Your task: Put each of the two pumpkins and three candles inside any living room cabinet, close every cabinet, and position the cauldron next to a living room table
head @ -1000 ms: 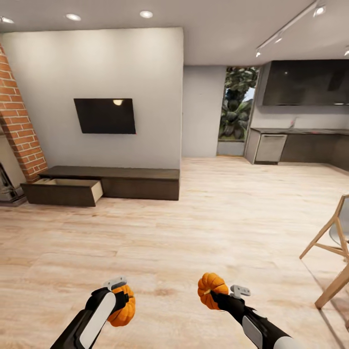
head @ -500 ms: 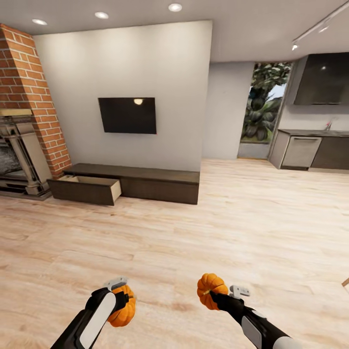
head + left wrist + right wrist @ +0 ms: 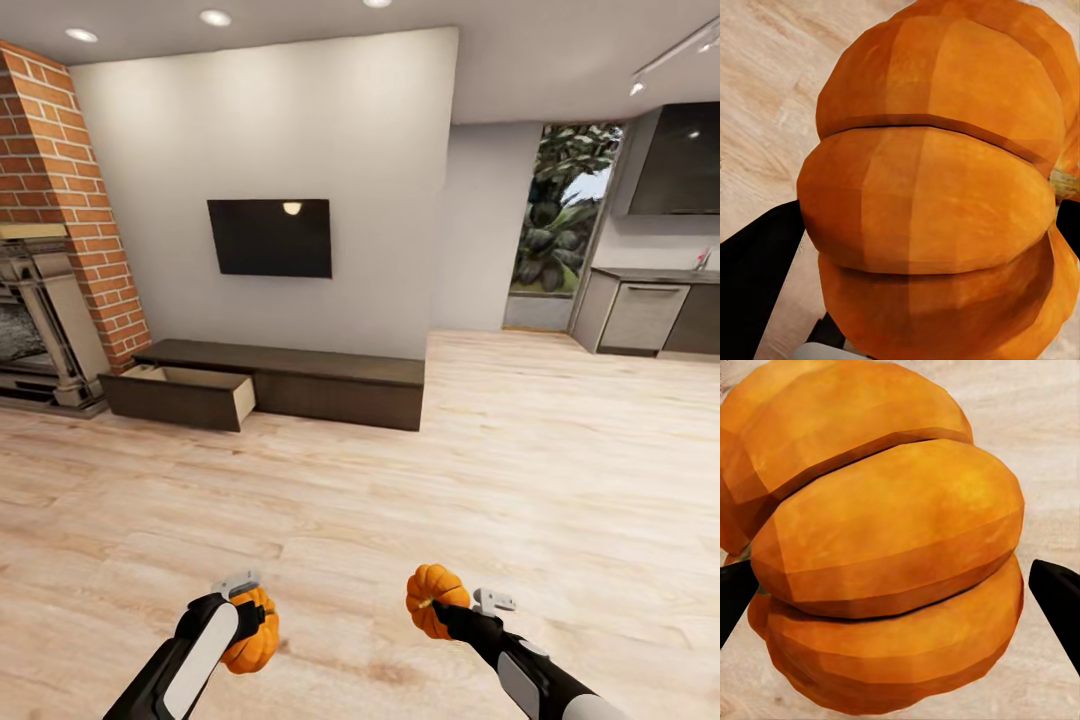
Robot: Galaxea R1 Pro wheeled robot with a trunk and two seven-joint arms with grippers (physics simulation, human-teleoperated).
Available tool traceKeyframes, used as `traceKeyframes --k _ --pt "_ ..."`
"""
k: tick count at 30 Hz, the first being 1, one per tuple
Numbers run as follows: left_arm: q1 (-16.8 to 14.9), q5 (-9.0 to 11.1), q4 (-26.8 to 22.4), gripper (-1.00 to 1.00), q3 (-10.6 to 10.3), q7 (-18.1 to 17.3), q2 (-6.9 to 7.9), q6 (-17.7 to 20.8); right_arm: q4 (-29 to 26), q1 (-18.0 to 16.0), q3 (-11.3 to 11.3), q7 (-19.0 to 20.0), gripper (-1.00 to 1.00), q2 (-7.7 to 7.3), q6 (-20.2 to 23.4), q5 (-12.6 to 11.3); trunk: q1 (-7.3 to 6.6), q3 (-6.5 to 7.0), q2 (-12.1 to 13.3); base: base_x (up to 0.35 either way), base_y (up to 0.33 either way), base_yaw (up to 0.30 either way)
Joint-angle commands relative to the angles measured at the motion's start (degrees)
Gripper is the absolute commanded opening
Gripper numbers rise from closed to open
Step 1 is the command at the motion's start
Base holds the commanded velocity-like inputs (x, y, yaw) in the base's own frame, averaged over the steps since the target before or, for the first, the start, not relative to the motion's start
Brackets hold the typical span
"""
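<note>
Each arm carries an orange ribbed pumpkin over the plank floor. My left gripper (image 3: 250,625) is shut on one pumpkin (image 3: 252,642), which bulks large between the dark fingers in the left wrist view (image 3: 930,202). My right gripper (image 3: 440,607) is shut on the other pumpkin (image 3: 435,598), seen close up in the right wrist view (image 3: 885,547). Ahead at the wall stands the long dark brown cabinet (image 3: 330,385) under the black TV. Its leftmost drawer (image 3: 185,392) is pulled out, showing a tan inside. Candles and cauldron are out of view.
A red brick fireplace (image 3: 50,260) rises at the left beside the cabinet. Grey kitchen units (image 3: 650,315) and a window with foliage (image 3: 560,220) lie at the far right. Open wood floor (image 3: 400,480) stretches between me and the cabinet.
The head view has swung left and a little closer: the fireplace has come into the picture, the wooden chair has left it. Both grippers keep their pumpkins in the same pose.
</note>
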Motion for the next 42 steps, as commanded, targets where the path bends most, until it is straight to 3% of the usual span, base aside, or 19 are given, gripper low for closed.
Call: traceKeyframes --k 1,6,9,13,25,28,31,33,38,42 --pt "-0.04 0.46 -0.07 -1.00 -0.20 0.61 0.08 -0.04 0.04 -0.07 0.36 0.10 -1.00 -0.03 -0.27 -0.51 0.03 -0.06 -0.04 0.279 0.213 0.000" --pt "-0.07 0.46 -0.07 -1.00 0.02 0.61 0.29 -0.04 0.10 -0.07 0.31 -0.43 -1.00 0.58 -0.16 4.64 0.03 -0.06 -0.04 0.268 0.227 0.107" --pt "-0.07 0.46 -0.08 -1.00 1.14 0.55 0.58 -0.04 0.12 -0.07 0.22 -1.18 -1.00 1.11 -0.20 5.83 0.03 -0.06 -0.04 0.255 0.245 0.147" --pt "-0.08 0.46 -0.12 -1.00 2.09 0.50 0.81 0.00 0.13 -0.07 0.19 -1.44 -1.00 1.26 -0.21 6.09 0.03 -0.06 -0.04 0.245 0.258 0.024" --pt "-0.17 0.53 -0.10 -1.00 2.34 0.39 2.35 0.04 0.06 -0.07 0.31 -2.10 -1.00 1.32 -0.12 6.17 0.03 -0.06 -0.04 0.249 0.226 0.001" --pt "-0.47 0.47 -0.08 -1.00 2.30 0.38 2.42 -0.02 -0.30 -0.07 0.40 -6.19 -1.00 1.39 0.28 6.69 0.03 -0.06 -0.04 0.297 0.060 0.000" --pt "-1.42 0.41 1.66 -1.00 2.26 0.36 3.40 -0.05 -0.01 -0.07 0.37 -11.88 -1.00 2.47 3.77 11.01 0.03 -0.06 -0.04 0.328 0.007 0.000" --pt "-2.95 0.41 5.39 -1.00 2.25 0.30 4.06 -0.69 -0.03 -0.07 0.33 -15.86 -1.00 3.45 5.22 13.20 0.03 -0.06 -0.04 0.337 0.002 0.000" --pt "-4.10 -0.04 9.67 -1.00 2.05 -2.41 5.03 -2.47 0.26 -0.07 0.20 -19.69 -1.00 3.78 6.17 13.42 0.03 -0.06 -0.04 0.339 0.000 0.000" --pt "-4.83 -4.46 11.50 -1.00 1.92 -5.44 5.86 -2.65 0.30 -0.07 0.08 -21.26 -1.00 3.80 6.09 13.12 0.03 -0.06 -0.04 0.340 0.000 0.000"
